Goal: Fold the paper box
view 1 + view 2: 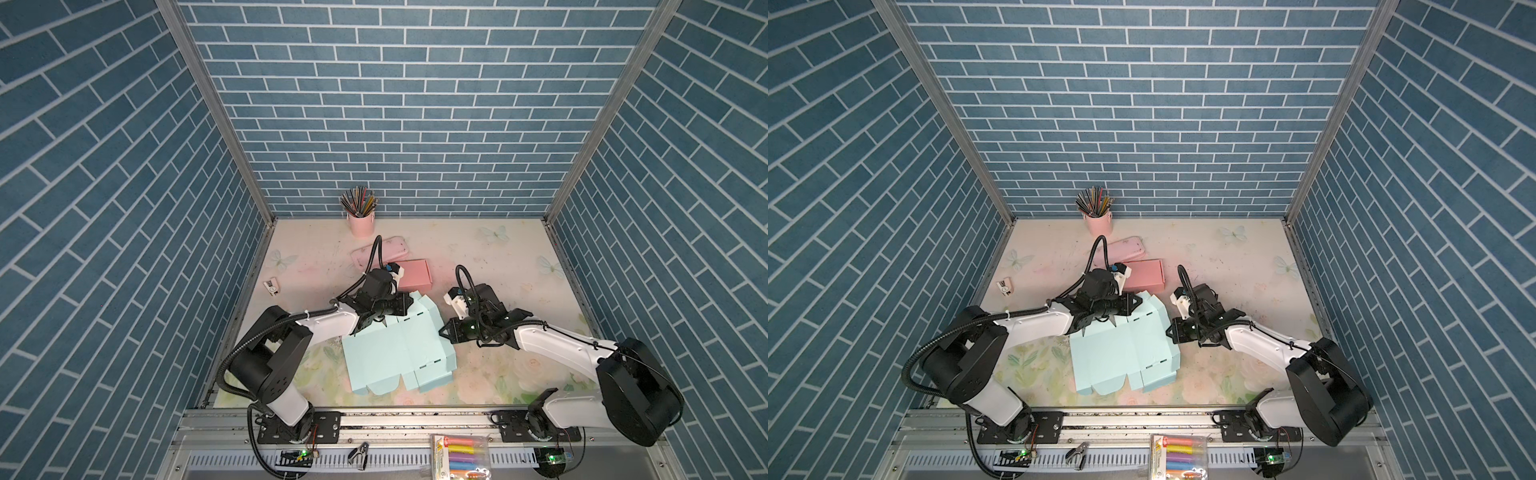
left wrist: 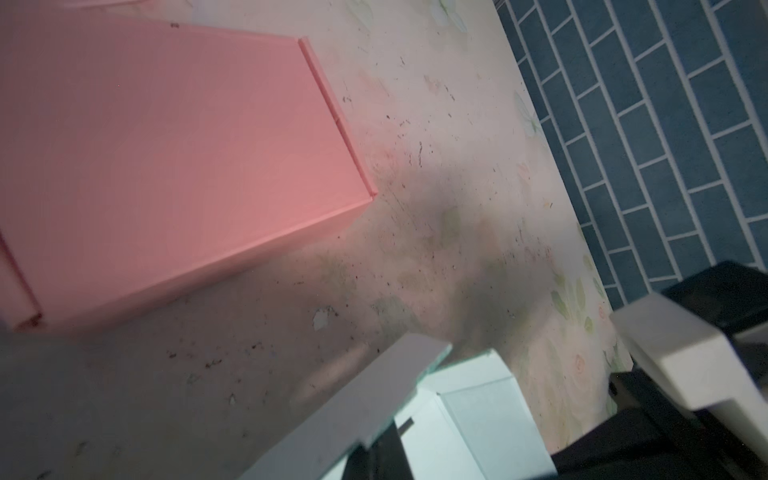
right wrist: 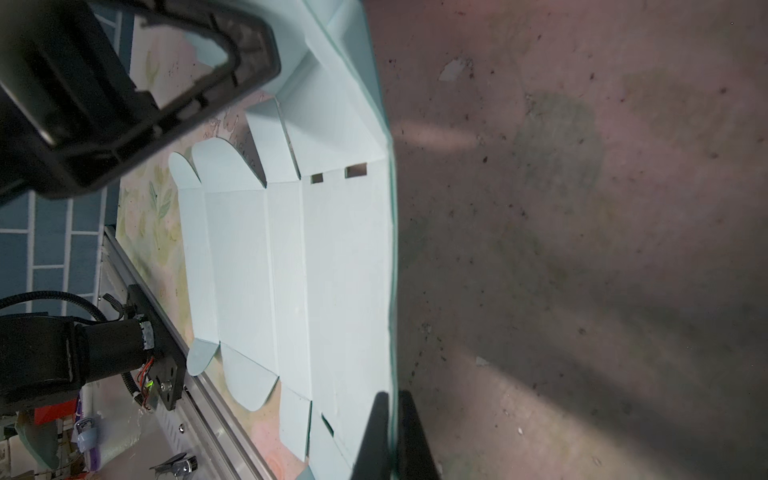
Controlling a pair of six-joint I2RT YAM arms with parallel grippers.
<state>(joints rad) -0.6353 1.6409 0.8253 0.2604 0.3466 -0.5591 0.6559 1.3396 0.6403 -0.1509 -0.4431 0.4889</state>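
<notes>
Nearest me, the box (image 1: 395, 353) lies as a pale blue sheet on the table (image 1: 519, 374), toward 6 o'clock, its rounded near flaps just short of the front rail (image 1: 415, 419). By my reading the fold is barely begun. Most panels lie flat, the slots stand empty and no wall is locked. Only the sheet's right side is lifted. Raising the walls, tucking the tabs and closing the lid are all left to do.

My right hand (image 3: 390, 432) is at the sheet's 3 o'clock edge, its fingers pinched together on that edge. My left hand (image 1: 405, 306) is at the 12 o'clock edge, closed. In its wrist view it looks clamped on a raised flap, though the picture is blurred.

Room is tight at 12 o'clock, where a pink box (image 1: 413, 274) sits just behind the left hand. A pink case (image 1: 380, 253) and a pencil cup (image 1: 361, 216) stand farther back. From 2 to 4 o'clock the table is open, so I would swing panels that way.
</notes>
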